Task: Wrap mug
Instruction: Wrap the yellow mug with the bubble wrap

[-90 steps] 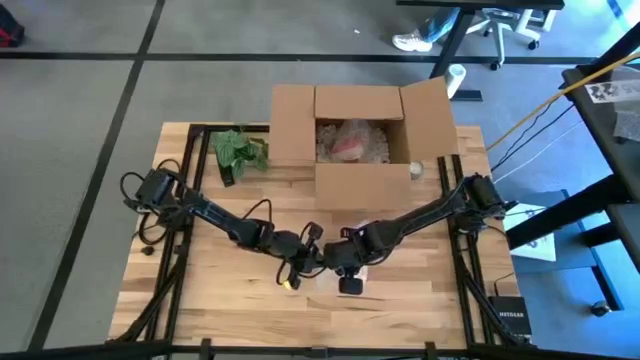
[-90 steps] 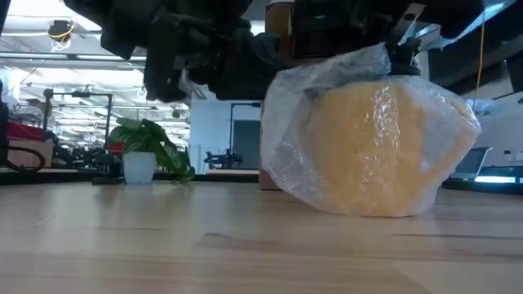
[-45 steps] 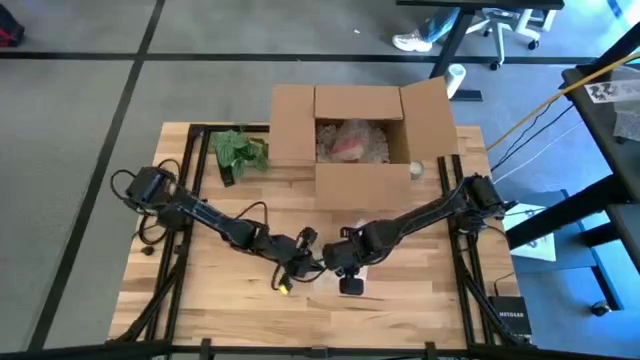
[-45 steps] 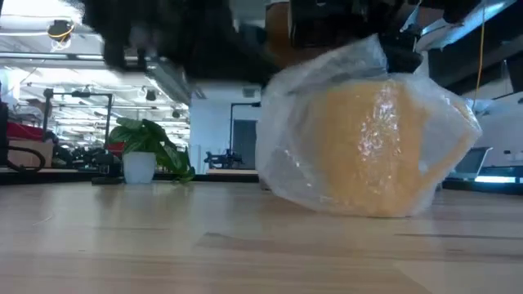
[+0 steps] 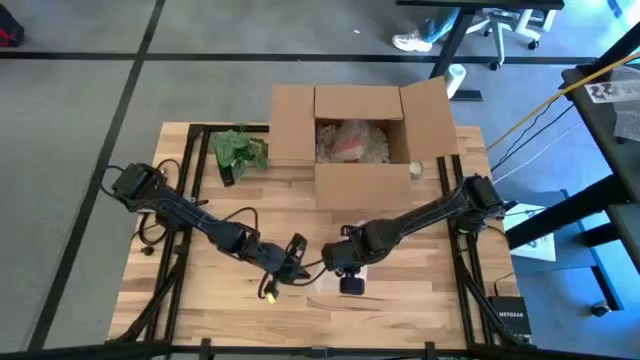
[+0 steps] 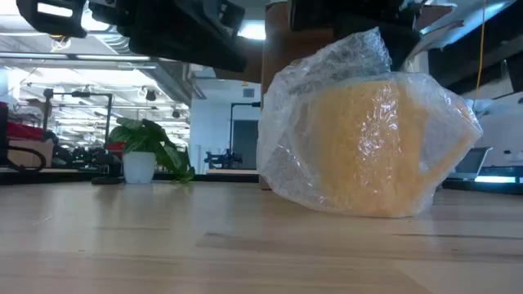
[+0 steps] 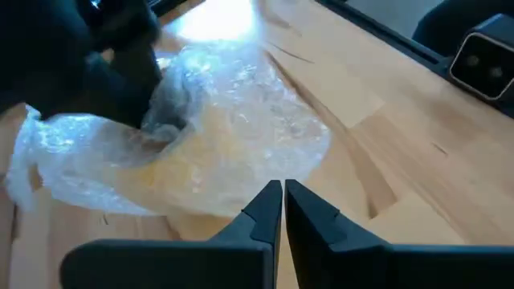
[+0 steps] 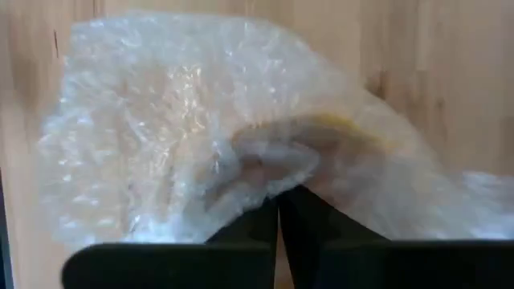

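Note:
A yellow mug (image 6: 372, 143) stands on the wooden table, loosely covered in clear bubble wrap (image 6: 302, 139); it also shows in the left wrist view as the wrapped mug (image 7: 217, 136). My right gripper (image 8: 279, 210) hangs over the mug's top, shut on the wrap, and shows dark above it in the low view (image 6: 400, 37). My left gripper (image 7: 283, 193) is shut and stands just off the bundle's side, toward the table's left, touching nothing. In the high view the left gripper (image 5: 297, 262) and the right gripper (image 5: 333, 264) sit near the table's front middle. My right gripper pinches a gathered bunch of bubble wrap (image 8: 265, 164) over the mug's top between its shut fingers, coming from above. The wrap rises to a peak (image 6: 372, 45) under the fingers and hangs slack round the mug, whose base rests on the table.
An open cardboard box (image 5: 290, 125) stands at the table's far middle, with a wrapped item (image 5: 350, 142) inside on filling. A small potted plant (image 5: 238, 150) is at the far left, also seen in the low view (image 6: 147, 151). Bare wood lies to the front left.
My left gripper has drawn back from the bundle toward the table's left and near edge, leaving the wrap's left side. That side of the wrap has settled looser around the mug. My right gripper has kept its place on the wrap's top.

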`<state>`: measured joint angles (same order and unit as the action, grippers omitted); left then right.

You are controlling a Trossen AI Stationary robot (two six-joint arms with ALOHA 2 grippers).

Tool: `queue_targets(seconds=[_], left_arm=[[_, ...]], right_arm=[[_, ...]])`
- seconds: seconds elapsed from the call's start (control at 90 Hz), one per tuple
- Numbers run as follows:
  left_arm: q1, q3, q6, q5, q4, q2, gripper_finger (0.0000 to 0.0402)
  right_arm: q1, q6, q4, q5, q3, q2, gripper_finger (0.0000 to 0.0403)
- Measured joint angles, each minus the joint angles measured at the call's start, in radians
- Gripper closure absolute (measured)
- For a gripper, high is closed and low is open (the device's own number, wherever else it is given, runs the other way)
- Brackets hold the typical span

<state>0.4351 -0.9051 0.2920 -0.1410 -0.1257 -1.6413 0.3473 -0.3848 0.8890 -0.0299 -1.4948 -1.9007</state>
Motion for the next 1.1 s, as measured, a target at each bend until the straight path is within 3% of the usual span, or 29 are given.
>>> queue_targets(seconds=[0.256, 0.489, 0.667, 0.944, 1.1], left_arm=[[-0.006, 0.000, -0.029, -0.002, 0.044, -0.031, 0.0402], [-0.012, -0.001, -0.032, -0.001, 0.031, -0.032, 0.0402], [-0.012, -0.001, -0.034, -0.001, 0.031, -0.032, 0.0402], [-0.013, -0.001, -0.028, -0.001, 0.027, -0.032, 0.0402], [-0.013, -0.001, -0.022, -0.001, 0.006, -0.032, 0.0402]], right_arm=[[0.030, -0.002, 0.197, 0.062, -0.133, 0.000, 0.0403], [0.054, 0.003, 0.145, 0.064, -0.156, 0.000, 0.0403], [0.052, 0.023, 0.006, 0.025, -0.066, 0.000, 0.0403], [0.004, -0.016, -0.271, -0.071, 0.189, 0.008, 0.0403], [-0.009, -0.027, -0.305, -0.077, 0.213, 0.007, 0.0403]])
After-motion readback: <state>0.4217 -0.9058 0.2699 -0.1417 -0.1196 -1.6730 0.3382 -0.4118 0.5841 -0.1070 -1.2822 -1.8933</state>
